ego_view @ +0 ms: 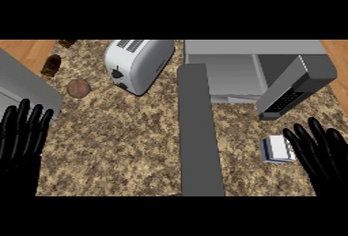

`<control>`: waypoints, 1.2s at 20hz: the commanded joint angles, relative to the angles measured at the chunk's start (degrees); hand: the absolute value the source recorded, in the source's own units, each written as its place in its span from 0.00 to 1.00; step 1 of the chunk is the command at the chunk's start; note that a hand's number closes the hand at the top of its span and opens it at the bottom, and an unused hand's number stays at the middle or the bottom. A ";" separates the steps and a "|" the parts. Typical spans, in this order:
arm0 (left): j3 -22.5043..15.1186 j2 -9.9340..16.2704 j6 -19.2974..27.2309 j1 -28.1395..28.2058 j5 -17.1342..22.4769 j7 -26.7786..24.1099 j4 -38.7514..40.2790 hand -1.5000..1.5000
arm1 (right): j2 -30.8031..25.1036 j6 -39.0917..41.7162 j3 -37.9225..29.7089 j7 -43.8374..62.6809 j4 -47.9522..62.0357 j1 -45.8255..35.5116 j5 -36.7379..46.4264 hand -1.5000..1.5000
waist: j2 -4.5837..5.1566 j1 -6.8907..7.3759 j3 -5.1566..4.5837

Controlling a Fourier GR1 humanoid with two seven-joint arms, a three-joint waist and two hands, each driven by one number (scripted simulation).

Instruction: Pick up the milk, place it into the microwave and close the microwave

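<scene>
- Microwave [231, 69] at the counter's [122, 152] far right, its door [200, 133] swung out toward the near edge
- Milk carton [277, 149] on counter, right of door, before the microwave
- Right hand [323, 154] just right of milk
- Toaster [136, 64] far centre, left of microwave
- Potato [78, 87] left of toaster
- Left hand [24, 133] at left edge
</scene>
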 commanded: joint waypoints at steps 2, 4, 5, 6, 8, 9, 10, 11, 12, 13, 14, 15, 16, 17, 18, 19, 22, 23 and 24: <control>2.06 0.60 -3.18 4.17 2.54 -1.66 -1.05 0.00 | 0.06 0.02 -4.40 -0.84 -0.08 1.33 0.17 0.00 | 0.03 0.04 0.01; 2.12 0.48 -3.96 6.58 2.68 -2.49 -2.57 0.00 | -0.37 -2.15 -6.55 0.60 2.17 -2.06 1.94 0.00 | 0.06 0.25 0.00; 0.11 -0.80 -0.41 0.07 -1.68 -1.19 1.58 0.00 | 2.54 -1.57 -2.76 -4.58 6.15 -0.54 7.36 0.00 | 0.12 -0.09 0.02; 0.57 -0.59 -3.98 8.39 1.03 -3.48 -3.21 0.00 | 1.58 -1.14 -3.73 -2.61 -0.55 5.65 5.27 0.00 | -0.03 -0.03 0.01; -1.38 -1.63 -3.62 9.42 0.42 -2.04 -5.90 0.00 | 0.80 -1.09 -8.29 -5.03 10.56 -2.64 4.65 0.00 | 0.08 0.37 0.02; 2.00 -0.06 -5.13 9.12 2.95 -2.61 -3.80 0.00 | 2.74 -0.72 -5.19 -8.30 12.41 -0.50 8.61 0.00 | 0.07 0.28 0.02; 2.45 -0.65 -6.55 10.30 2.71 -6.37 -1.48 0.00 | 2.18 0.34 -6.75 -9.23 11.60 0.95 7.13 0.00 | 0.05 0.17 0.01; -1.38 -2.59 -5.61 12.28 -1.39 -7.24 -3.57 0.00 | 1.75 0.38 -7.81 -10.08 14.92 -1.10 7.72 0.00 | 0.06 0.29 0.02; 4.30 0.84 -7.74 10.30 4.75 -5.29 -3.50 0.00 | 1.26 -2.71 -9.26 -3.65 13.62 -5.33 5.74 0.00 | 0.08 0.37 0.00; 0.72 -1.75 -6.23 11.76 1.58 -5.60 -4.96 0.00 | -0.57 2.82 -12.22 -10.93 18.09 -1.74 3.97 0.00 | 0.06 0.23 0.03; 4.02 -0.37 -5.37 7.13 3.70 -2.88 -2.74 0.00 | 2.76 -0.70 -7.16 -7.55 16.37 -2.90 7.80 0.00 | 0.09 0.12 0.01; 5.12 0.30 -7.04 9.69 4.73 -3.57 -5.24 0.00 | 1.61 -0.32 -9.49 -6.85 16.05 -3.07 6.21 0.00 | 0.06 0.18 0.01; 4.79 0.07 -7.12 10.28 6.10 -2.33 -5.47 0.00 | 0.99 0.90 -11.11 -11.41 23.60 -5.82 7.35 0.00 | 0.10 0.37 0.02; 3.71 -0.92 -7.58 12.02 3.77 -3.88 -6.27 0.00 | 3.23 -1.96 -8.67 -9.77 21.04 -5.63 9.85 0.00 | 0.06 0.30 0.01; -0.05 -2.97 -6.83 13.13 1.59 -4.16 -6.58 0.00 | -0.40 2.54 -14.40 -13.52 24.07 -2.93 5.35 0.00 | 0.06 0.20 0.03; 2.84 -0.93 -8.25 13.60 3.31 -3.36 -8.32 0.00 | 0.49 3.00 -12.63 -12.39 21.66 -0.33 5.68 0.00 | 0.03 0.14 0.02; 4.64 -0.76 -10.05 11.82 2.85 -7.64 -1.18 0.00 | 1.72 1.34 -12.95 -17.35 29.71 -3.29 10.13 0.00 | 0.09 0.17 0.01; 2.53 -1.81 -7.63 11.84 3.45 -1.69 -7.30 0.00 | 0.59 1.33 -14.98 -16.90 31.88 -5.92 8.91 0.00 | 0.09 0.23 0.03; 2.69 -2.23 -8.84 12.35 2.51 -5.44 -4.23 0.00 | -0.77 3.81 -16.42 -20.68 35.97 -4.94 8.89 0.00 | 0.11 0.24 0.03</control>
